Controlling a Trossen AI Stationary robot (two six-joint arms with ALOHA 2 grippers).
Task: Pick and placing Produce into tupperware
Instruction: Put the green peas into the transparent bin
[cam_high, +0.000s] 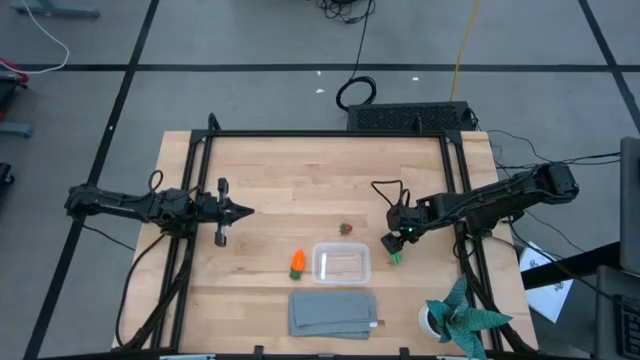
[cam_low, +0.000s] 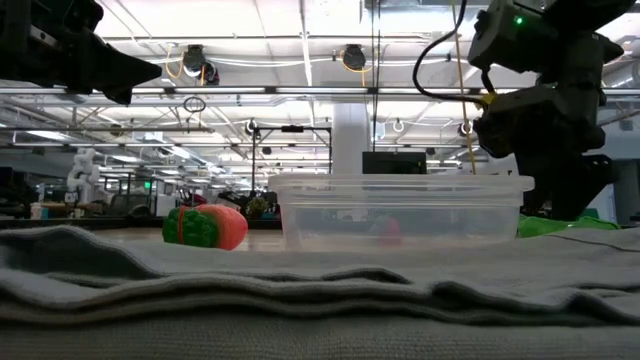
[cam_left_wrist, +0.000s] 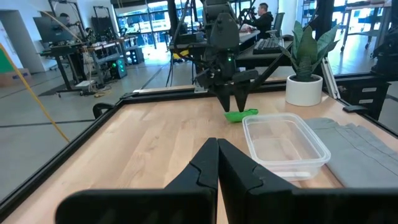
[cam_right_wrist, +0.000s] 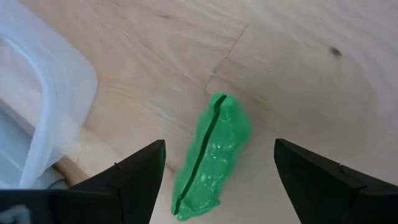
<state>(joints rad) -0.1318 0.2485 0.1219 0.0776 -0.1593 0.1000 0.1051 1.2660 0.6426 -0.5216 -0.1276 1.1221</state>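
Observation:
The green pod (cam_right_wrist: 214, 155) lies flat on the wood just right of the clear tupperware (cam_high: 341, 263). My right gripper (cam_right_wrist: 221, 180) hangs open above the pod (cam_high: 395, 257), pointing down, one finger on each side of it and apart from it. The orange carrot (cam_high: 297, 263) lies on the table just left of the tupperware. The small reddish-brown piece (cam_high: 346, 229) sits on the table beyond the tupperware. My left gripper (cam_high: 235, 211) is shut, level above the left half of the table, far from everything.
A folded grey cloth (cam_high: 333, 313) lies at the near edge, in front of the tupperware. A potted plant in a white pot (cam_high: 460, 315) stands at the near right corner. A black frame (cam_high: 320, 133) runs round the tabletop. Bare wood spreads over the far half.

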